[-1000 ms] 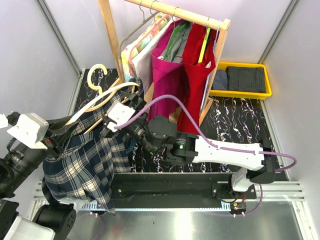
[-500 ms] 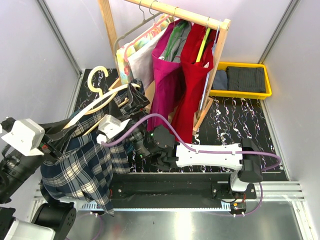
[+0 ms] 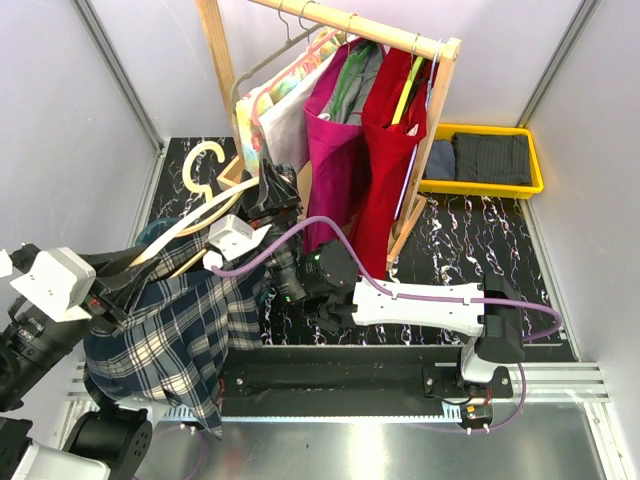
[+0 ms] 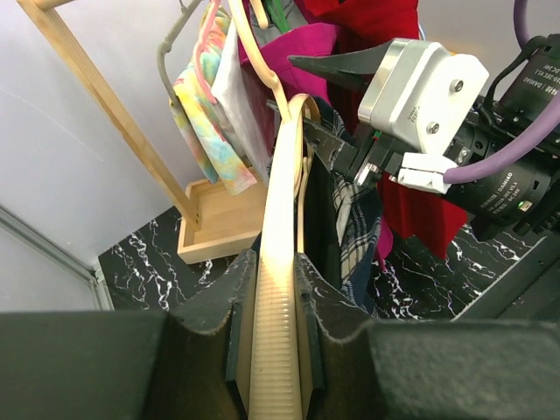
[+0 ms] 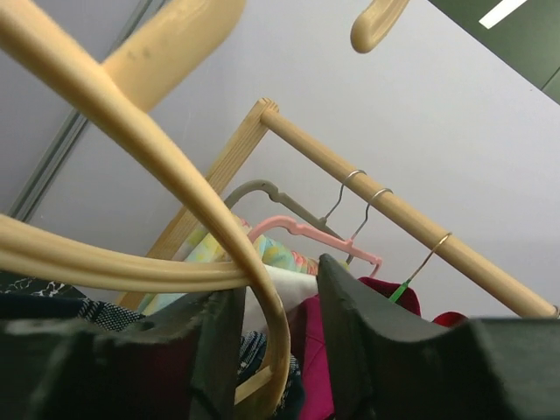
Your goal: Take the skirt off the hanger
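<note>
A navy plaid skirt (image 3: pixel 175 335) hangs from a cream wooden hanger (image 3: pixel 190 215) at the left. My left gripper (image 3: pixel 125 280) is shut on the hanger's ribbed arm (image 4: pixel 278 350), low on its near end. The skirt's cloth (image 4: pixel 354 219) droops beside that arm. My right gripper (image 3: pixel 268 190) reaches to the hanger's far end. In the right wrist view that curved end (image 5: pixel 271 350) sits between the jaws of the right gripper (image 5: pixel 278 289). It rests against the left finger (image 5: pixel 219 350), with a gap to the right finger (image 5: pixel 350 332), so the jaws stand open.
A wooden clothes rack (image 3: pixel 350 25) stands behind, with a magenta garment (image 3: pixel 335 150), a red one (image 3: pixel 390 150) and pale printed clothes (image 3: pixel 265 105) hanging close to the right gripper. A yellow bin (image 3: pixel 535 165) with folded dark clothes sits at the back right.
The right gripper's jaws have narrowed around the hanger's far end and moved back toward the rack. The hanger and skirt shifted slightly; the left grip is unchanged.
</note>
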Robot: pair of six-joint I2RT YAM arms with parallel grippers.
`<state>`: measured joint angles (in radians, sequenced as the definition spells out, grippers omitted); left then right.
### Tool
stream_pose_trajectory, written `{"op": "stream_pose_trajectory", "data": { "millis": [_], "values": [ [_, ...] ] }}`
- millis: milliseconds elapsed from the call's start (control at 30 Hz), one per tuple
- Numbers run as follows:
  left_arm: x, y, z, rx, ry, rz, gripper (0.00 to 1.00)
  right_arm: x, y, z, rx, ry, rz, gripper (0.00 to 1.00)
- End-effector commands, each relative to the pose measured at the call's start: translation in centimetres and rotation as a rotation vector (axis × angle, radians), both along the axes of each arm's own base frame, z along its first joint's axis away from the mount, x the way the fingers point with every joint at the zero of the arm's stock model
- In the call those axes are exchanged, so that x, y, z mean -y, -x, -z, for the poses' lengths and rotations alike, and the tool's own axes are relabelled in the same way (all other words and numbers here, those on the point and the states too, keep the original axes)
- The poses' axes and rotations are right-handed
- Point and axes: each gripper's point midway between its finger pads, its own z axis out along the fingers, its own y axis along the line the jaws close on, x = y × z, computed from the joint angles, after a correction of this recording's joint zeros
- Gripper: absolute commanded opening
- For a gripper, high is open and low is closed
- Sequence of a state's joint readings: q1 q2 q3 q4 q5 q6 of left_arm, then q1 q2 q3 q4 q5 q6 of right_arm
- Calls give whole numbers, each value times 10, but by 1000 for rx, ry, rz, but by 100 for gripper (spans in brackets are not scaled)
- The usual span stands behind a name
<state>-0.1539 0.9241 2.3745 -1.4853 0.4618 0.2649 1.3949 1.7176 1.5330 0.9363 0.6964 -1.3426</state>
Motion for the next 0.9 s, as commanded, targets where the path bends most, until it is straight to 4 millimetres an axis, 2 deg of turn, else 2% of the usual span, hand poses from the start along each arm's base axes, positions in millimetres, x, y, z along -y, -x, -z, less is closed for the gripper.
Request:
{"op": "stream_pose_trajectory", "data": {
  "millis": [0,67,100,133,167,200,300,400,533,633,700,833,867],
  "values": [
    [6,7,-7,30,16,41,0,32,6,-45,12,-145,-21,37],
    [5,3,-3,16,18,31,1,33,8,-46,2,-159,-39,27],
    [3,0,-7,29,26,16,5,34,7,-47,-4,-163,-37,15],
    [2,1,-7,40,34,10,11,34,8,-47,-9,-169,-40,11],
    [3,-7,-1,18,34,5,23,34,8,-48,-16,-181,-42,6],
    [3,-11,-6,41,41,2,26,36,8,-50,-21,-189,-39,2],
    [10,-20,-3,19,57,31,39,37,13,-54,-20,-198,-47,0],
    [21,-33,3,-30,73,80,45,38,17,-61,-23,-207,-57,0],
    [27,-52,14,-74,67,97,48,40,21,-68,-19,-210,-61,0],
    [30,-67,19,-88,62,100,48,35,28,-71,-16,-199,-75,0],
    [34,-74,22,-107,64,120,44,35,30,-75,-10,-198,-75,0],
    [43,-87,26,-162,69,161,22,28,36,-79,1,-191,-78,0],
    [44,-88,26,-163,65,169,12,29,36,-82,6,-193,-72,0]
  ]
}}
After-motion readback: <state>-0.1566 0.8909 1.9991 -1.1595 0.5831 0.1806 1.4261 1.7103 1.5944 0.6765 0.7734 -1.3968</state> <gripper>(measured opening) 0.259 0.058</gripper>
